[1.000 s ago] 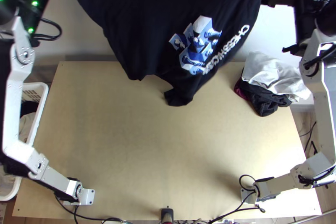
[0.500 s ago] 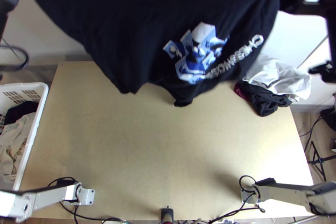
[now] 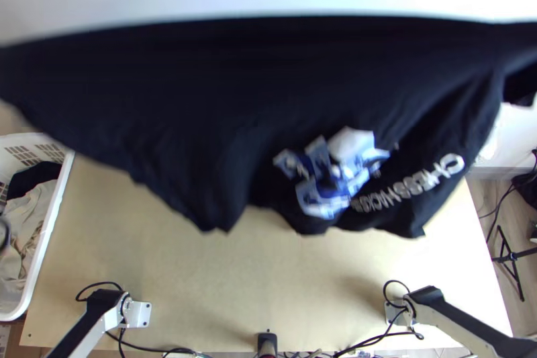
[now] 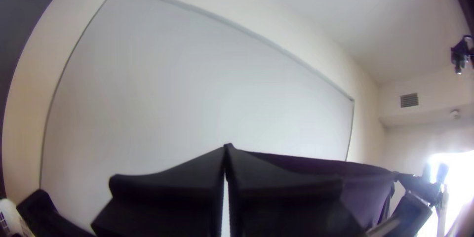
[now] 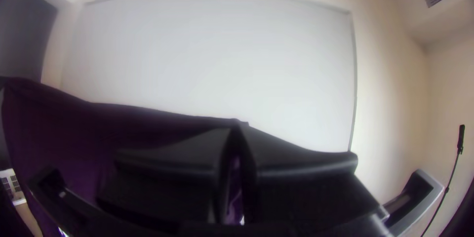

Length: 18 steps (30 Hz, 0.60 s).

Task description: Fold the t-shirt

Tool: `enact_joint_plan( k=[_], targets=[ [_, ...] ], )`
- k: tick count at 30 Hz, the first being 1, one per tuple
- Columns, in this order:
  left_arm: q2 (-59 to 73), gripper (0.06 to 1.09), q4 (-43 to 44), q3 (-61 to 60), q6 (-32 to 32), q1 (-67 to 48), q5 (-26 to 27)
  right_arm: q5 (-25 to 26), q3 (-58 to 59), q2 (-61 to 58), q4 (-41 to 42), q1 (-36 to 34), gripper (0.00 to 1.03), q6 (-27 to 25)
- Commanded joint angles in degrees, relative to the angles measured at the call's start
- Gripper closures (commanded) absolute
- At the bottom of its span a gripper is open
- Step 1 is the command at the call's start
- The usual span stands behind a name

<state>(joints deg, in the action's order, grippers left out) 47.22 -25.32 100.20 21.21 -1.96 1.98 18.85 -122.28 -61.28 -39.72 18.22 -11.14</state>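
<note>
Left pincer [image 4: 227, 146] first, in its own wrist view: tips pressed together, biting one upper corner of the t-shirt [image 4: 316, 163], and from that bite the dark cloth ran off sideways! One whiteboard [image 4: 197, 79] stood behind the pincer.

Over to the right wrist view, where the right pincer [image 5: 239, 124] was clamped too, pinching the other end of that edge, the cloth stretching away from it towards its partner.

Then the top view: the shirt hung spread and unfolded between the two pincers, its top edge drawn taut, its printed part and loose hem drooping below them, over the table [image 3: 201, 277]. Lining it up for the lay-down looked to be the step in hand; next, surely, both pincers had to lower it flat together, hem first, keeping the tension even. The count: two pincers, one shirt, one table, and one laundry basket [image 3: 48, 230] lower down on the left pincer's side.
</note>
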Motion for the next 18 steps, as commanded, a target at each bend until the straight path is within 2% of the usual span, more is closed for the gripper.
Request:
enact_joint_plan(
  k=[1, 11, 18],
  targets=[
    [-12.6, 1.05, -3.5, -6.9, -3.6, 0.1, -0.2, 0.2, 1.3, 8.2, -7.8, -0.2, 1.0, 0.9],
    [-18.3, 1.05, -3.5, -8.1, -6.6, 0.4, 0.2, 0.1, -0.7, 11.1, -9.6, -1.1, 1.0, -0.6],
    [-20.7, 1.05, -3.2, -12.3, -7.3, 0.4, 0.2, 0.0, 2.3, 12.7, -10.0, -1.7, 1.0, -0.3]
  ],
)
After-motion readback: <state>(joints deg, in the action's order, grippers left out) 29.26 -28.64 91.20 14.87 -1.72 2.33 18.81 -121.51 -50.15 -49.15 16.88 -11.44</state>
